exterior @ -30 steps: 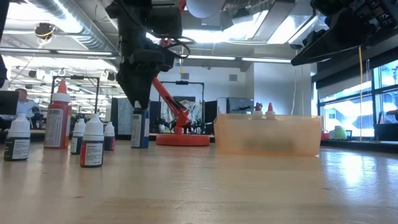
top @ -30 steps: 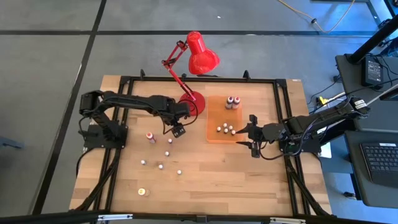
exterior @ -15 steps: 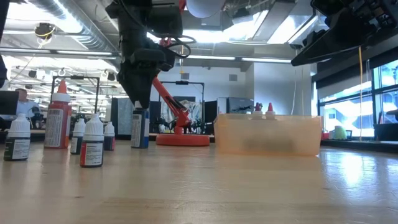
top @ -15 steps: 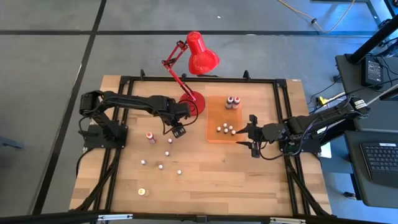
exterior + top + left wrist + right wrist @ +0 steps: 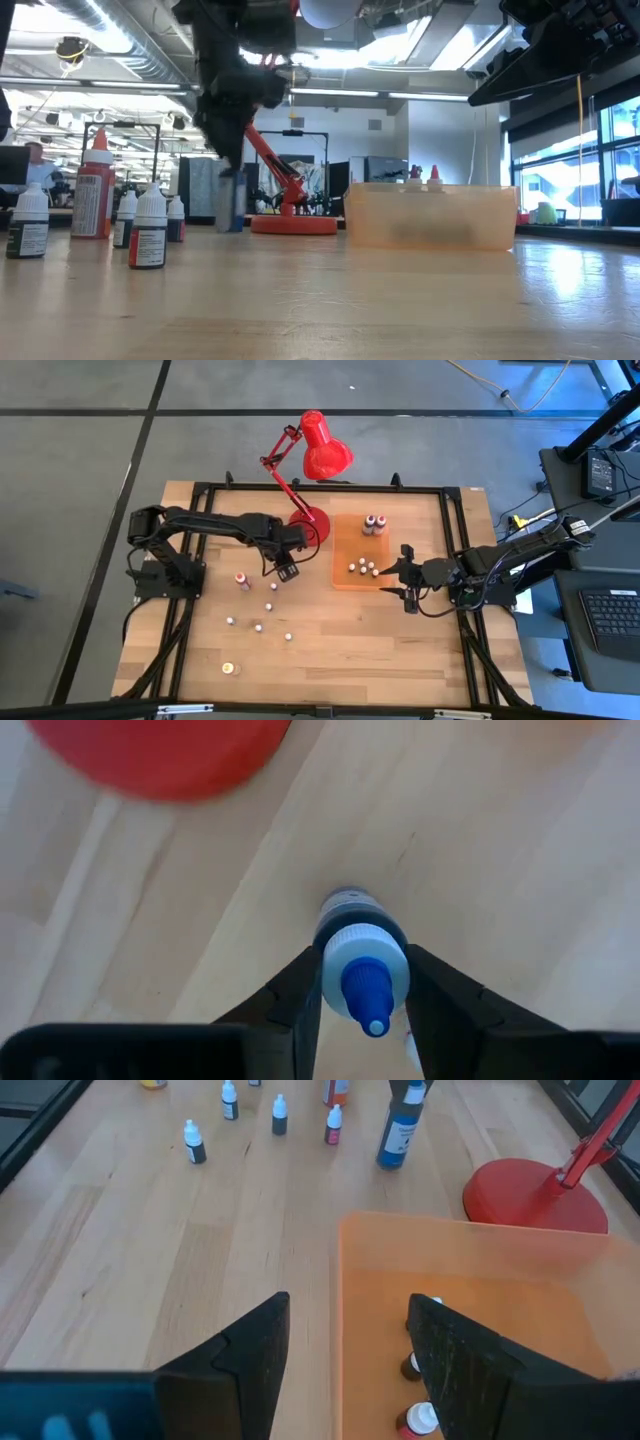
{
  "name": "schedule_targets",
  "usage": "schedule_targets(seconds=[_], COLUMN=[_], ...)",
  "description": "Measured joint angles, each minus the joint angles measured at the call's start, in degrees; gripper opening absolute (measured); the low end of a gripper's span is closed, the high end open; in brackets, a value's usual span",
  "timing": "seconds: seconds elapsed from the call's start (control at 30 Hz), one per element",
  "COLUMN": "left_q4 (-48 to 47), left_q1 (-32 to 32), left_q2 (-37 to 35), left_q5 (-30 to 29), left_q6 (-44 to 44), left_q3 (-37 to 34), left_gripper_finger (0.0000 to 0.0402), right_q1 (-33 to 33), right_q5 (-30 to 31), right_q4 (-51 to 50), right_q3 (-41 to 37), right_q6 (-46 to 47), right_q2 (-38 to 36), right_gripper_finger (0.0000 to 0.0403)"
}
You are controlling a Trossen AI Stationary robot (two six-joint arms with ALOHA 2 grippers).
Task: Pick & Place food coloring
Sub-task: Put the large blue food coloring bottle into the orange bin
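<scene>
Wooden tabletop [image 5: 350,630] is carrying a red lamp [image 5: 318,455] and an orange tray [image 5: 345,555] holding several small bottles. Left tool [image 5: 285,572] is gripping the blue food coloring bottle [image 5: 362,965] at its white cap, just beside the lamp's base. Right tool [image 5: 408,582] is hanging at the tray's edge, fingers [image 5: 250,1355] standing apart, holding nothing. Other small bottles [image 5: 258,626] are standing scattered across the boards.
</scene>
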Motion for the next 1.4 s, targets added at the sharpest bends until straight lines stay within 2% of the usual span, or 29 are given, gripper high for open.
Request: schedule_targets(seconds=[0.3, 0.53, 0.6, 0.73, 0.97, 1.13, 1.4], left_q4=[1.9, 13.0, 15.9, 19.0, 26.5, 21.5, 6.9], left_q1=[-2.2, -4.0, -4.4, -6.4, -12.4, -14.7, -15.4], left_q2=[0.3, 0.5, 0.5, 0.6, 2.9, 9.1, 22.2], left_q5=[-5.6, -5.1, -3.5, 3.2, 7.0, 6.0, 7.7], left_q6=[3.4, 9.6, 10.2, 9.8, 10.7, 12.0, 14.8], left_q3=[11.1, 11.9, 11.9, 11.9, 12.7, 20.1, 35.7], left_gripper_finger=[0.0114, 0.0114, 0.0114, 0.0114, 0.0114, 0.0114, 0.0114], right_q1=[0.0, 0.0, 0.0, 0.0, 0.0, 0.0, 0.0], right_q5=[0.0, 0.0, 0.0, 0.0, 0.0, 0.0, 0.0], right_q4=[0.0, 0.0, 0.0, 0.0, 0.0, 0.2, -0.5], right_q3=[0.0, 0.0, 0.0, 0.0, 0.0, 0.0, 0.1], right_q6=[0.0, 0.0, 0.0, 0.0, -1.1, -1.0, -0.9], right_q2=[0.0, 0.0, 0.0, 0.0, 0.0, 0.3, 1.5], right_gripper_finger=[0.0207, 0.0207, 0.0207, 0.0207, 0.0207, 0.0207, 0.0207])
